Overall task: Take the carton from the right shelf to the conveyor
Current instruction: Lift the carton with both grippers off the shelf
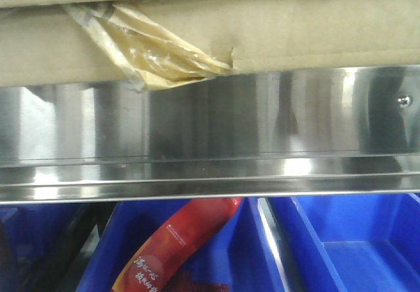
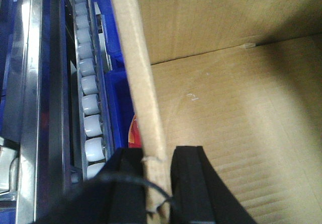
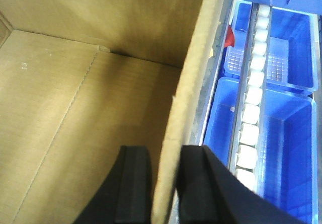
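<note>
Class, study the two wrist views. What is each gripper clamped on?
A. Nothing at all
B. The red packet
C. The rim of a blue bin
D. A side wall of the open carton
D: the left gripper and the right gripper each have one finger inside and one outside a wall of the carton.

Glare streaks the steel rail [image 1: 210,128]; the carton [image 2: 226,108] interior is dim and blurred.
</note>
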Tool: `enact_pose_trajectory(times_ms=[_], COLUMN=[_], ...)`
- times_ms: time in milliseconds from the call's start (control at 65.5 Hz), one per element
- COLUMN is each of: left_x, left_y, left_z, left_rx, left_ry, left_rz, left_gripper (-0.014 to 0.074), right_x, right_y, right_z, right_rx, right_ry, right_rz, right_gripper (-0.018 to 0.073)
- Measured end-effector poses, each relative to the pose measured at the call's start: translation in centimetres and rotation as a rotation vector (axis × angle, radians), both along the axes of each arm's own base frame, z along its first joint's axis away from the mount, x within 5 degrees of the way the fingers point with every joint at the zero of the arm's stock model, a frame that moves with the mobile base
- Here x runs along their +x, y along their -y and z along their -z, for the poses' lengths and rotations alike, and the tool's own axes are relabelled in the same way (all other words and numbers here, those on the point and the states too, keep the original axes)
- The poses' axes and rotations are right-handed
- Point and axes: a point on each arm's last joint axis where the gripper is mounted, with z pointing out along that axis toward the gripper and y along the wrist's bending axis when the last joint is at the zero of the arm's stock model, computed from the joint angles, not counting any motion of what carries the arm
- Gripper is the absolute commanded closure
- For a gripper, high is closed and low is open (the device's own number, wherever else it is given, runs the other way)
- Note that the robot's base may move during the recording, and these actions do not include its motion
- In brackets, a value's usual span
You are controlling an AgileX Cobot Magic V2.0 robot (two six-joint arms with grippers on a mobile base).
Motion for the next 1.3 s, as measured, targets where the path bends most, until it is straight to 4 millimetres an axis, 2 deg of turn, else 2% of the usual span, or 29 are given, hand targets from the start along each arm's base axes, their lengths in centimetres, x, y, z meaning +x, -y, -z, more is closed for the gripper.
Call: enact_pose_trajectory(times_ms=[1297], left_x=[0.01], left_y=[-0.03], left_z=[-0.01], left_rx=[0.001], left_ry=[0.001], left_rz=[-0.003], left_gripper=[0.0613], right_x=[0.02], right_y=[-0.03], right_z=[-0.02], right_rx=[0.003], right_ry=[0.003], right_rz=[-0.001], right_gripper=[0.0619])
